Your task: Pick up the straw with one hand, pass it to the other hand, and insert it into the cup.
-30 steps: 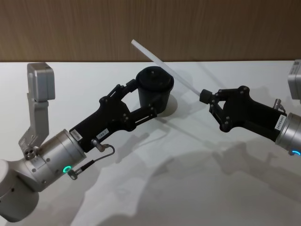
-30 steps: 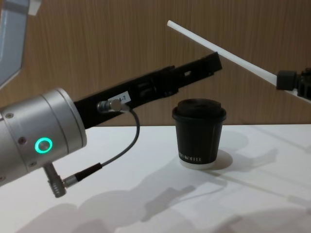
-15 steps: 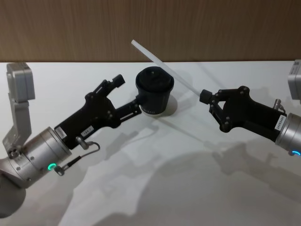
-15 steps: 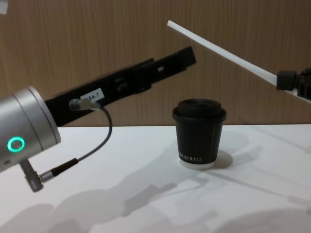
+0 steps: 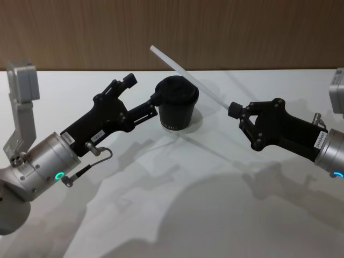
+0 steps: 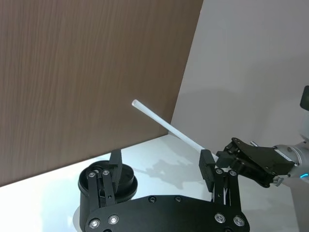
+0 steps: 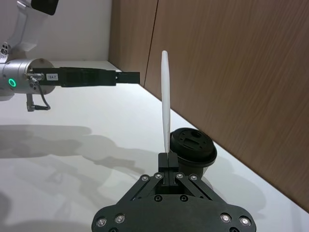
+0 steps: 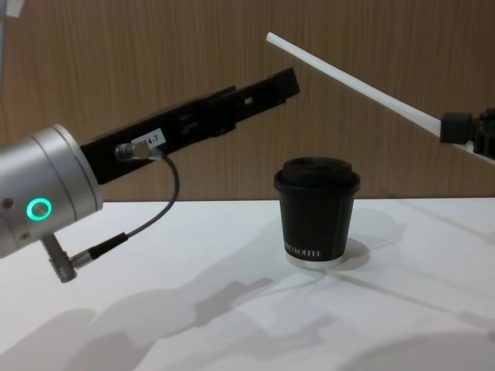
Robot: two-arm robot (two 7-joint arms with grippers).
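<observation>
A long white straw slants up and back over the black lidded cup, with my right gripper shut on its lower end. In the right wrist view the straw rises straight from the right gripper, with the cup just behind. My left gripper is open, raised to the left of the cup and below the straw's free end. In the left wrist view its fingers stand wide apart, with the straw beyond them. The chest view shows the left gripper above the cup.
The white table carries only the cup. A brown wood-panel wall closes off the back edge. The silver wrists with green and blue ring lights sit at the left and right sides respectively.
My left gripper has drawn back from beside the cup, moved left and lifted higher. The right gripper and the straw have stayed put.
</observation>
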